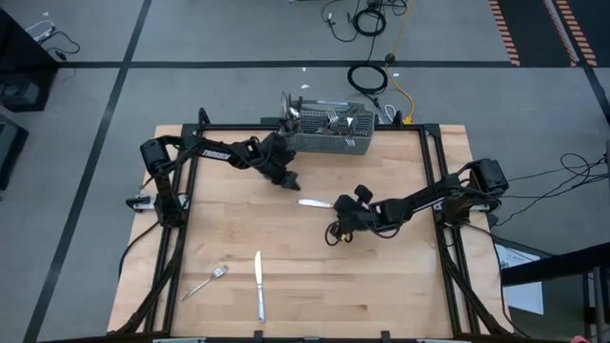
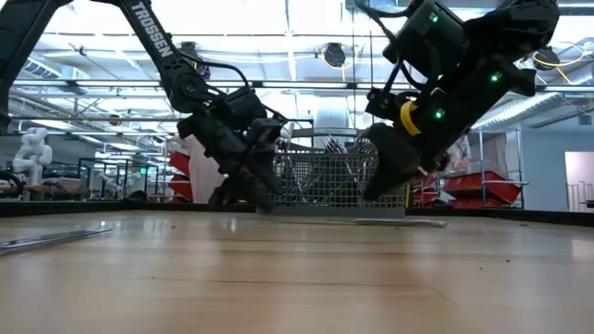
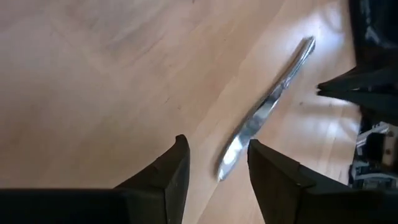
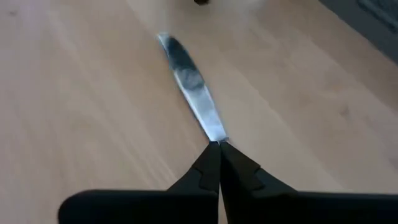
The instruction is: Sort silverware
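Observation:
A silver table knife [image 1: 315, 202] lies between my two grippers at the table's middle. My right gripper [image 4: 216, 146] is shut just above the knife's end nearer the right edge. My left gripper [image 3: 214, 149] stands open at the knife's other end [image 3: 227, 165], one finger on either side of it and neither touching. A grey wire-mesh basket [image 1: 329, 133] with several pieces of silverware standing in it sits at the far edge. A fork [image 1: 205, 283] and a second knife [image 1: 258, 286] lie flat near the front edge. My right gripper holds nothing between its two fingertips. The fingers slant down from the table's right side and end just above the knife. The knife stretches away from them toward my left gripper; its far end [image 4: 169, 43] rests on the wood.
The basket stands close behind my left gripper [image 1: 289, 179]. Black frame rails [image 1: 434, 162] run along the table's left, right and far edges. Bare wood [image 1: 381, 286] stretches over the near right part of the table.

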Robot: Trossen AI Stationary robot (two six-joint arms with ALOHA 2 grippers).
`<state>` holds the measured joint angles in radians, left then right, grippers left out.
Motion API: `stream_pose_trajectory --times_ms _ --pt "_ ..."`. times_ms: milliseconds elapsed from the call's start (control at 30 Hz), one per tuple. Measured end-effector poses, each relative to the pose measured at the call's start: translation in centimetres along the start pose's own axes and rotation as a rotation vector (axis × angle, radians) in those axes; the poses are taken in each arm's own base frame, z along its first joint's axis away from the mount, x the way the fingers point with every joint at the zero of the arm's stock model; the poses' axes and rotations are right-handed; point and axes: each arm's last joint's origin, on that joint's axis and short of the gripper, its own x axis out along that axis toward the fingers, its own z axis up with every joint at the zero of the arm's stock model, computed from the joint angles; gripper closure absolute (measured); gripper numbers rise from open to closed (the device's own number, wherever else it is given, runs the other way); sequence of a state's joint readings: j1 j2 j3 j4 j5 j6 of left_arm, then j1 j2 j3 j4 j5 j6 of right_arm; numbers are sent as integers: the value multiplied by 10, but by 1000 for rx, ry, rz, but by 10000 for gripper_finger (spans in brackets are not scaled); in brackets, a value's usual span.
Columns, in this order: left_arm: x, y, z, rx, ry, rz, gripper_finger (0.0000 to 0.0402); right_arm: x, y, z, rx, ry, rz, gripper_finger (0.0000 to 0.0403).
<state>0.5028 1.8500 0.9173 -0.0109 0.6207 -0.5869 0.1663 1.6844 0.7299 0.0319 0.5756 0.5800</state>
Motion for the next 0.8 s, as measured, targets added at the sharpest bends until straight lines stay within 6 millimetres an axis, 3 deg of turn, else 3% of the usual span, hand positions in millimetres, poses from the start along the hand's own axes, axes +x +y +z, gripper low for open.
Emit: stream_pose_trajectory --times_ms 100,267,400,533,667,800 --pt "0 1 -2 2 21 9 237 0 -3 3 -118 26 38 396" --pt "0 1 -3 1 26 11 237 -5 -21 5 -107 129 -8 378" --pt "0 1 -3 3 41 -14 237 -21 -34 -3 -106 219 -40 393" --pt "1 -1 -4 21 47 -19 237 -41 -43 -5 -151 192 14 390" --pt "2 -2 -5 30 51 -21 237 -54 -56 -9 -148 149 100 358" --pt "2 -2 -5 33 53 -21 237 -50 -69 -23 -88 140 205 300"
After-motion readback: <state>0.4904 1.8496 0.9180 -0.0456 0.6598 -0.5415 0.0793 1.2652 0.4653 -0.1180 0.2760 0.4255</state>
